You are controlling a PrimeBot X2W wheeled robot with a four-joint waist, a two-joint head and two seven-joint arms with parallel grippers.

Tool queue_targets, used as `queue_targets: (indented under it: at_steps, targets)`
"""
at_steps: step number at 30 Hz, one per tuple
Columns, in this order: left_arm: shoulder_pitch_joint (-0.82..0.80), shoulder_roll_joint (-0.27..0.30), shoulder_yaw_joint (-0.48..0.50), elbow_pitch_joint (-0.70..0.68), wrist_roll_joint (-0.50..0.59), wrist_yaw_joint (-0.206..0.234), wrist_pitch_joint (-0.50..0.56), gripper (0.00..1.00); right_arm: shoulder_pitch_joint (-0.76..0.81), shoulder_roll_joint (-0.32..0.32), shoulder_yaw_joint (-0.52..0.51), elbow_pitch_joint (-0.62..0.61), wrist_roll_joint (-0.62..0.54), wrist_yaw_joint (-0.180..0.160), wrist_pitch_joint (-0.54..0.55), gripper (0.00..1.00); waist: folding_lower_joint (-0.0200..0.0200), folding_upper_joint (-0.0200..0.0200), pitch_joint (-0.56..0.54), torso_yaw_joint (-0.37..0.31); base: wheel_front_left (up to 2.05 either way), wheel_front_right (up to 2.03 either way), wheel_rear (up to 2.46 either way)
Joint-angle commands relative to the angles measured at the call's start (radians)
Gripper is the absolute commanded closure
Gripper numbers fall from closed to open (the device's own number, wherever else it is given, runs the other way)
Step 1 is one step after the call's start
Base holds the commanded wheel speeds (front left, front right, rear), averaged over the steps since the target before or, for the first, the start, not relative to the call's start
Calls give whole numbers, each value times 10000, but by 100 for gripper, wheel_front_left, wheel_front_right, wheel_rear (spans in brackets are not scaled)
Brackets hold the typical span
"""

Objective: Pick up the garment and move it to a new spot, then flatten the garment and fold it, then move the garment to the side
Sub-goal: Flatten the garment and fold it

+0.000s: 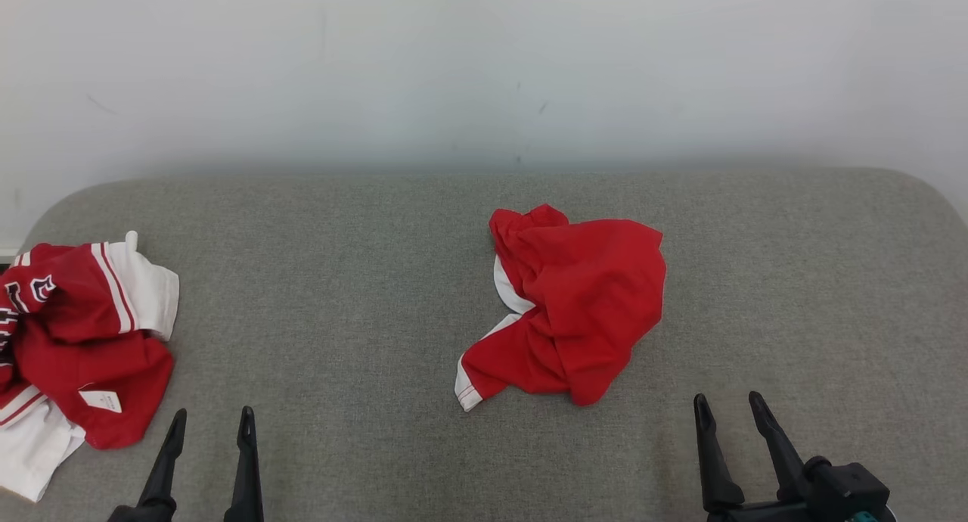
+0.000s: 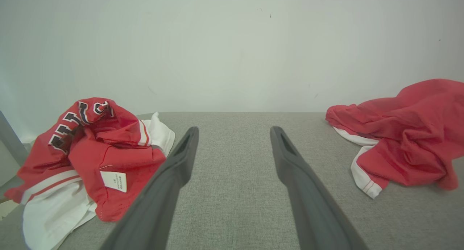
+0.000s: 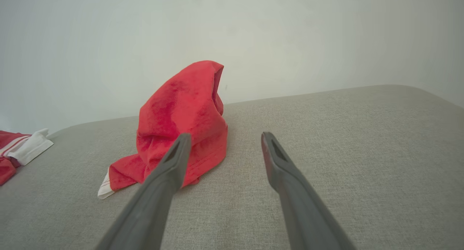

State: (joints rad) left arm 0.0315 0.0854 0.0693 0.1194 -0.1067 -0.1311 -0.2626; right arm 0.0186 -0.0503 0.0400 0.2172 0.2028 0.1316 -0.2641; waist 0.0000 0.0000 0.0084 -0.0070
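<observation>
A crumpled red garment with white trim (image 1: 575,310) lies in a heap near the middle of the grey cloth table (image 1: 340,280). It sits at the right of the left wrist view (image 2: 402,141) and just beyond my right fingers in the right wrist view (image 3: 185,123). My left gripper (image 1: 212,424) stands open at the lower left, nothing between its fingers. My right gripper (image 1: 730,408) stands open at the lower right, just right of and nearer than the garment, apart from it.
A second red and white jersey with dark lettering (image 1: 76,340) lies bunched at the table's left edge, close to my left gripper, and its label shows in the left wrist view (image 2: 90,159). A pale wall (image 1: 484,68) rises behind the table's far edge.
</observation>
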Motion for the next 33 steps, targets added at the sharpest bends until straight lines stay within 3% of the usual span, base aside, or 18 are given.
queue_targets:
  at_steps: [1, 12, 30, 31, 32, 33]
  targets:
    - [-104, 13, -8, 39, -35, 13, -37, 0, -74, 0, 80, 63, 84, -19, 0, 0, 0, 0, -13, 26, 0, 0, 0]
    - [-167, -48, -234, 26, -117, 12, -37, 0, -653, 1, 330, 588, -52, -19, 1, 0, 0, 0, -2, 293, 0, 0, 0]
    - [-1029, -221, -1203, 433, -415, 12, -37, 0, -5292, -1030, 808, 5863, 107, -19, 294, 0, 0, 0, 603, 1524, 0, 0, 0]
    - [-1030, -228, -1209, 458, -422, 12, -37, 0, -5393, -1035, 909, 6102, 207, -19, 317, 16, 0, 0, 618, 1571, 0, 0, 0]
    - [-1056, -232, -1231, 469, -418, 12, -37, 0, -5506, -1037, 1012, 6300, 271, -19, 302, 63, 0, 0, 629, 1611, 0, 0, 0]
    - [-1077, -240, -1233, 470, -440, 12, -37, 0, -5603, -1068, 1097, 6427, 327, -19, 260, 100, 0, 0, 638, 1632, 0, 0, 0]
